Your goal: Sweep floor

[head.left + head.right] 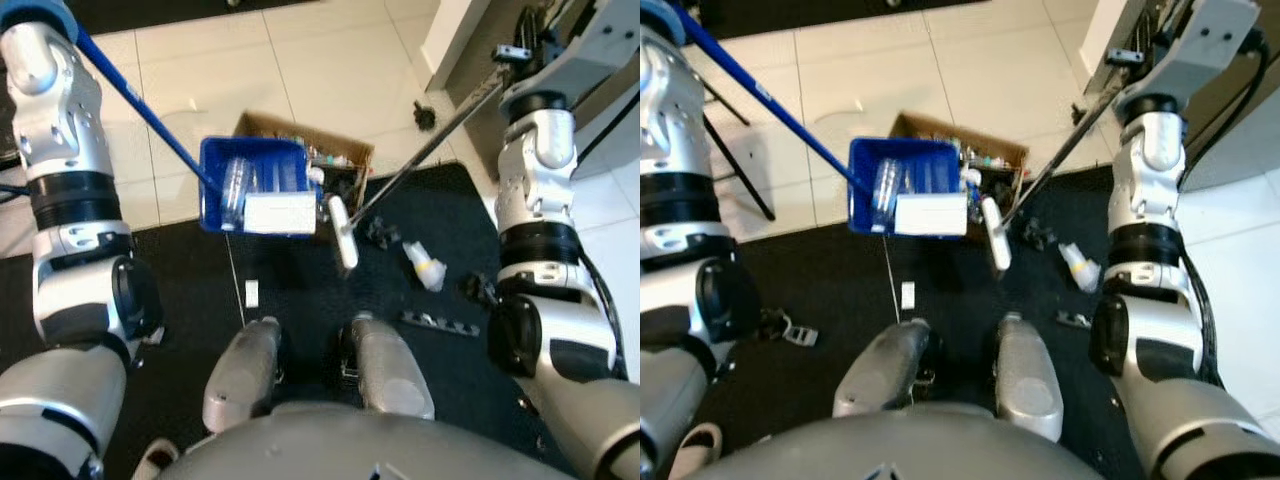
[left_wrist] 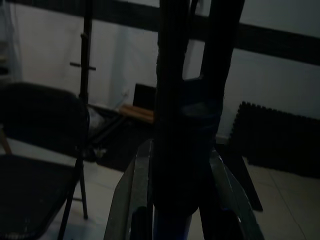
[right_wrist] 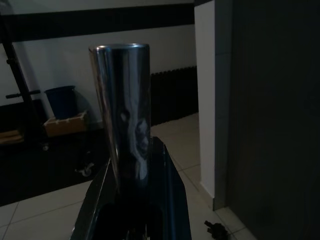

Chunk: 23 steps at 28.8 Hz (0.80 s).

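Left gripper (image 2: 187, 150) clamping blue dustpan handle (image 1: 140, 110), right gripper (image 3: 132, 200) clamping metal broom pole (image 3: 120, 110). Blue dustpan (image 1: 255, 185) raised above black mat's (image 1: 300, 300) far edge, holding a clear bottle (image 1: 235, 185) and white box (image 1: 278, 212). White broom head (image 1: 343, 232) resting just beside it; small bottle (image 1: 425, 265) lying nearby.

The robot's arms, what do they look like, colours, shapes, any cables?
Both the left arm and the right arm are silver, built of rounded, cylindrical segments with black bands at the joints. Black cables run alongside the right arm.
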{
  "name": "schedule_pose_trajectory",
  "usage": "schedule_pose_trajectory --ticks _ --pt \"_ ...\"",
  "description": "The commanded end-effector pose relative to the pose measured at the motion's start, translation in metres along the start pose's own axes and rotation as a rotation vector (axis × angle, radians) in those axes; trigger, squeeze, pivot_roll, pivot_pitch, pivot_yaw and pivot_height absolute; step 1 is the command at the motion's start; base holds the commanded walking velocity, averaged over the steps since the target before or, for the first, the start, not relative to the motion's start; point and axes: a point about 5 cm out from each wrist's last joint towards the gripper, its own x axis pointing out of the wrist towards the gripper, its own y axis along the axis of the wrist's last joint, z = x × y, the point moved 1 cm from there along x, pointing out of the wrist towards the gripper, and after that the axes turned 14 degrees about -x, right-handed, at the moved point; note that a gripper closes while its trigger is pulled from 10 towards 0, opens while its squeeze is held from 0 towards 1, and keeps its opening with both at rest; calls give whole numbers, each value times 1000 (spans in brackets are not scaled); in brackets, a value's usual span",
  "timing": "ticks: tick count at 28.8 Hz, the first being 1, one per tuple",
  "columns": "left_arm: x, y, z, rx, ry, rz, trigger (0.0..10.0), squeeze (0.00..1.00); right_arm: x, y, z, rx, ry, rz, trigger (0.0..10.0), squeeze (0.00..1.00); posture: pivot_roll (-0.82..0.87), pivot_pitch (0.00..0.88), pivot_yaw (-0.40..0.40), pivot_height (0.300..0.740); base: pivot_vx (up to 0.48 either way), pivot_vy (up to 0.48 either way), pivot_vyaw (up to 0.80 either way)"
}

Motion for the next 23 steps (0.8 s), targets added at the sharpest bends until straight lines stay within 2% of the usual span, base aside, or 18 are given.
schedule_pose_trajectory --ticks 1,23 --pt "1 8 6 -25 -22 41 10000 0 3 7 4 12 -19 32 10000 0 120 0 7 740 480 0 0" --pt "1 8 7 -24 -23 40 10000 0 2 6 4 13 -21 28 10000 0 122 0 9 740 480 0 0"
